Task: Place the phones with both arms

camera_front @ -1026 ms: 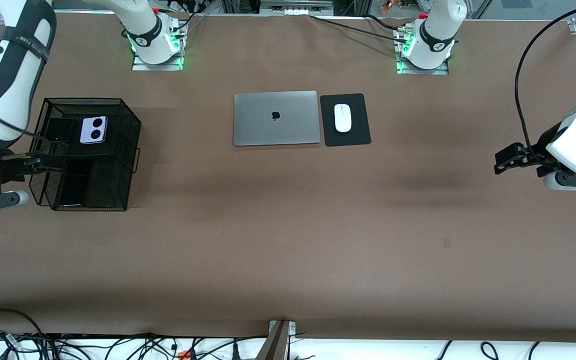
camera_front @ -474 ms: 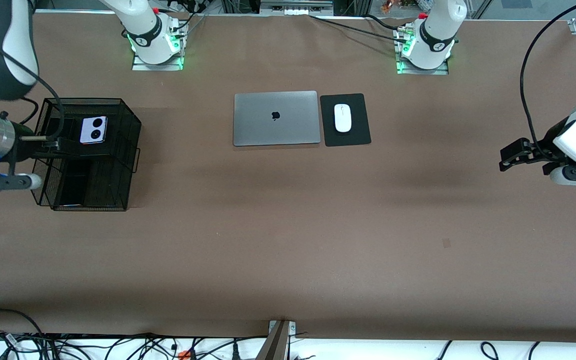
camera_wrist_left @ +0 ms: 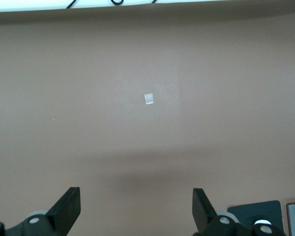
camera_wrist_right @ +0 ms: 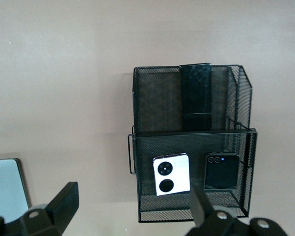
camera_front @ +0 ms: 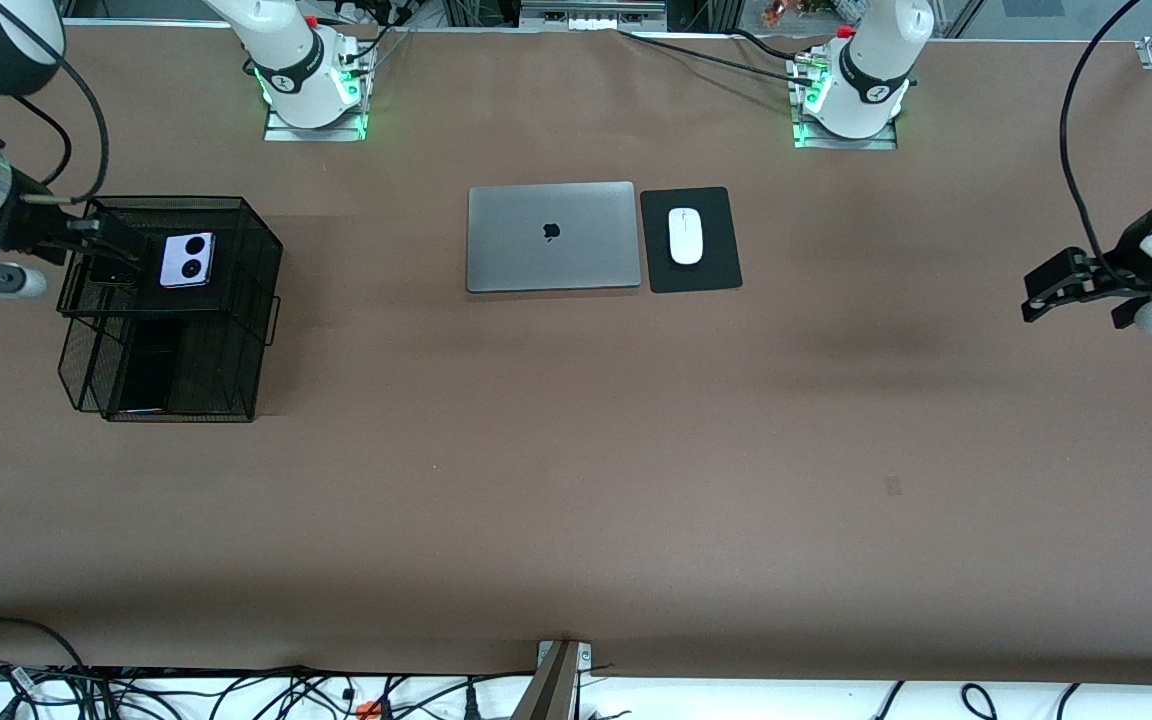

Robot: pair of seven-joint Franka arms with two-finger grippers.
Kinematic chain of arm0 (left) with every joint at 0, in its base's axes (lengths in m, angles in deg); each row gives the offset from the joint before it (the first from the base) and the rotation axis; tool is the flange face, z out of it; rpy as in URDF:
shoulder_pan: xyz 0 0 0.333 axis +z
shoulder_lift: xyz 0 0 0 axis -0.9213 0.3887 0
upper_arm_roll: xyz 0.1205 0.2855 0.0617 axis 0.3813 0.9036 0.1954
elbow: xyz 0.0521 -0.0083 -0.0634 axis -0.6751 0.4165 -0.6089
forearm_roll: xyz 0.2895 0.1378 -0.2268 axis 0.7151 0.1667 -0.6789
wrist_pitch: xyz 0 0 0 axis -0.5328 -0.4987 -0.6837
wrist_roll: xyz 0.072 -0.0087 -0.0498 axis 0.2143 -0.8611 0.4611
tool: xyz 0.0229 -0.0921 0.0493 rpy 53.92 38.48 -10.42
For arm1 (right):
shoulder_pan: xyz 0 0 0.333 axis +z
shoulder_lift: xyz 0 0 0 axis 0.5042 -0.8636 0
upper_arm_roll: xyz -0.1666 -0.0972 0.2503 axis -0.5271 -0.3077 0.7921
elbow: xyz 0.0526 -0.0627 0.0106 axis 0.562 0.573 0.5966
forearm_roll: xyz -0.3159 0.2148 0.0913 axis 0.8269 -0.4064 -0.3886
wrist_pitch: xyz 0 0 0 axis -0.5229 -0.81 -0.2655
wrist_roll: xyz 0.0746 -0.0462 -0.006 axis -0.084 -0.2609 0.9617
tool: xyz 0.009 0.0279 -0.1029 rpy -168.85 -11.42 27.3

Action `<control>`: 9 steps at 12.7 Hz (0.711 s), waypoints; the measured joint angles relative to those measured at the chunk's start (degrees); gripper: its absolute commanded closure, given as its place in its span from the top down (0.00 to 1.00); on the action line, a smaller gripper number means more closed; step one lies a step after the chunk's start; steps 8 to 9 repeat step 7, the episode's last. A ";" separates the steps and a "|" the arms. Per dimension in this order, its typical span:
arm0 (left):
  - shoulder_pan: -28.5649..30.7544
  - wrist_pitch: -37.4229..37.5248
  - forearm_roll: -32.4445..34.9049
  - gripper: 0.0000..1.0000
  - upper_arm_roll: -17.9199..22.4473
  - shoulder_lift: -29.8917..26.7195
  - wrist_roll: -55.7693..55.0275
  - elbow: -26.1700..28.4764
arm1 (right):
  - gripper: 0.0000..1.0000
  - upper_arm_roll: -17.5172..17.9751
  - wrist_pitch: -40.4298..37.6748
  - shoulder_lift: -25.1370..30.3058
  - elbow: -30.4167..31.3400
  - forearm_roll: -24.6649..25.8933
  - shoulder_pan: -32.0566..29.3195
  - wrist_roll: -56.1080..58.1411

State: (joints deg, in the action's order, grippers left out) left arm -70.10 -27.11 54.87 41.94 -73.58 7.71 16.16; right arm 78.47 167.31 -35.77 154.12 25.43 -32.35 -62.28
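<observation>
All three phones (camera_wrist_right: 171, 174) sit in the rack (camera_front: 236, 300), so both grippers hang wide open, empty: right gripper (camera_front: 86, 240) over the rack, left gripper (camera_front: 1061, 285) well apart.

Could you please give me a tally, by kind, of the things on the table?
Phones: 3: lilac phone, black folded phone, long black phone
Mesh organizer: 1
Laptop: 1
Mouse: 1
Mouse pad: 1
Total: 7

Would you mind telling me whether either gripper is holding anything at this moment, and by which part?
Nothing is held. The right gripper is open over the black mesh basket; the left gripper is open over bare table.
</observation>
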 measured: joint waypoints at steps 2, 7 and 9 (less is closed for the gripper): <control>0.01 -0.01 0.00 1.00 0.04 -0.35 -0.13 -0.33 | 1.00 0.00 0.55 0.96 -0.01 -3.05 -1.30 0.11; -0.06 3.96 0.00 1.00 -0.76 -0.40 -0.13 -0.42 | 1.00 0.29 1.14 0.68 0.00 -4.28 -2.08 0.62; -0.06 3.96 0.00 1.00 -0.76 -0.40 -0.13 -0.42 | 1.00 0.29 1.14 0.68 0.00 -4.28 -2.08 0.62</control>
